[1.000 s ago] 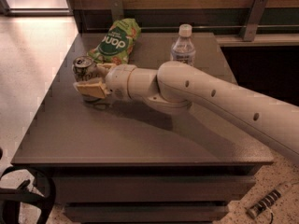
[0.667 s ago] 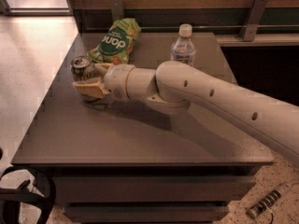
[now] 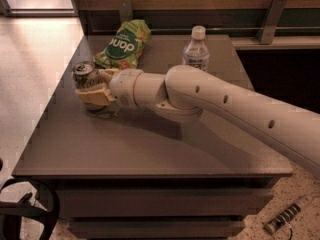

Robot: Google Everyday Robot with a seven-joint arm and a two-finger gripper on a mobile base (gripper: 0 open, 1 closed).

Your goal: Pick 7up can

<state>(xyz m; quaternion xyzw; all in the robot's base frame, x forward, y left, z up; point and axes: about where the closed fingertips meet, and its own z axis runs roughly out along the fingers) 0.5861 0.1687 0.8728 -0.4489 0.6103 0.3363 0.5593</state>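
Camera view. Finds the gripper (image 3: 91, 85) over the left rear part of the table (image 3: 150, 149), closed to can width on the 7up can (image 3: 83, 72). Near finger (image 3: 94, 95) laid across the lower front of the can body, far finger (image 3: 106, 75) behind and to the right of the rim. Appears to touch on both sides, with no gap visible. Places the can directly between the fingers, upright, long axis vertical, pull-tab top showing above the near finger, base apparently on the table. Traces the arm (image 3: 225, 101) in from the right, roughly level, giving a side-on grip across that axis. Judges the coming move a straight lift along the axis, with slip the main risk. Notes the green snack bag (image 3: 122, 46) just behind the can and the water bottle (image 3: 196, 51) well apart to the right, neither in the lift path.
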